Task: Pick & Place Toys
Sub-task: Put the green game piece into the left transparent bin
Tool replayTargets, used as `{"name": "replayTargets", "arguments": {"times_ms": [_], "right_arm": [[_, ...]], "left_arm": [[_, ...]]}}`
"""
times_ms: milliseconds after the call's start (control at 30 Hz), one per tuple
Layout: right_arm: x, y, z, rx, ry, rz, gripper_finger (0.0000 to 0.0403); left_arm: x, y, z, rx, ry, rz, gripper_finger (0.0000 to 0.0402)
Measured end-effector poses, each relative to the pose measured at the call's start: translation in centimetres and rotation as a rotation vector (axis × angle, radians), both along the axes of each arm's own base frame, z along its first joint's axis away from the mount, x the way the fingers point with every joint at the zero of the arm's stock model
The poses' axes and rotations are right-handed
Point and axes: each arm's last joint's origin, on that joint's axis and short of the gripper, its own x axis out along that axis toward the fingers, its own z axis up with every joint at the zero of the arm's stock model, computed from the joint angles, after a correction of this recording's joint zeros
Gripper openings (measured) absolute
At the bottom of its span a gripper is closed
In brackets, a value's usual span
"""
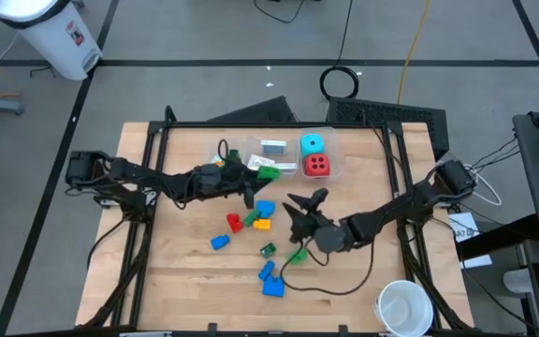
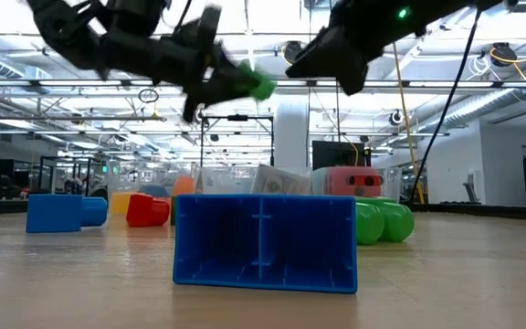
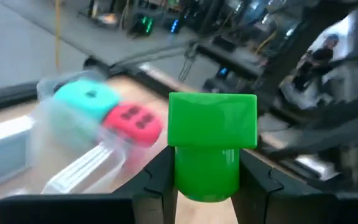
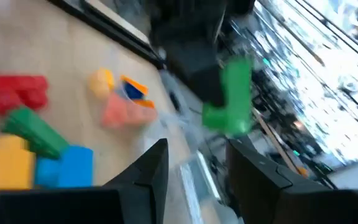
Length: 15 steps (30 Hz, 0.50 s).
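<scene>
Green brick (image 3: 212,144) is clamped in the left pincer (image 3: 205,186), carried in the air near the clear bin (image 1: 337,167) that holds the cyan die (image 1: 312,144) and the red die (image 1: 317,166). Grip is taken low on the brick's round stub only; the wide top overhangs, so a slip or twist is judged possible if the arm swings fast. Release too early and the brick could land on the worktop (image 1: 185,271) beside the bin, or bounce off the dice. The right pincer (image 1: 299,217) hangs nearby over the loose pile, fingers apart with nothing between them; a clash of the two arms is a risk, as they are near each other. Remaining bricks, red (image 1: 234,222), yellow (image 1: 261,223) and blue (image 1: 219,242), lie on the worktop.
</scene>
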Motion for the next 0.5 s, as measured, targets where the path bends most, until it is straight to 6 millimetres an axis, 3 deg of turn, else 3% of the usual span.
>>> {"name": "replayTargets", "arguments": {"times_ms": [233,500], "right_arm": [[-1.5,0.9,1.7,0.045,-0.048,0.046,0.0129],[-3.2,0.0,2.4,0.141,-0.132,0.059,0.0130]], "left_arm": [[-3.9,1.6,-1.1,0.008,0.036,0.166,0.0110],[-9.5,2.9,-4.5,-0.040,0.102,0.461,0.0110]]}}
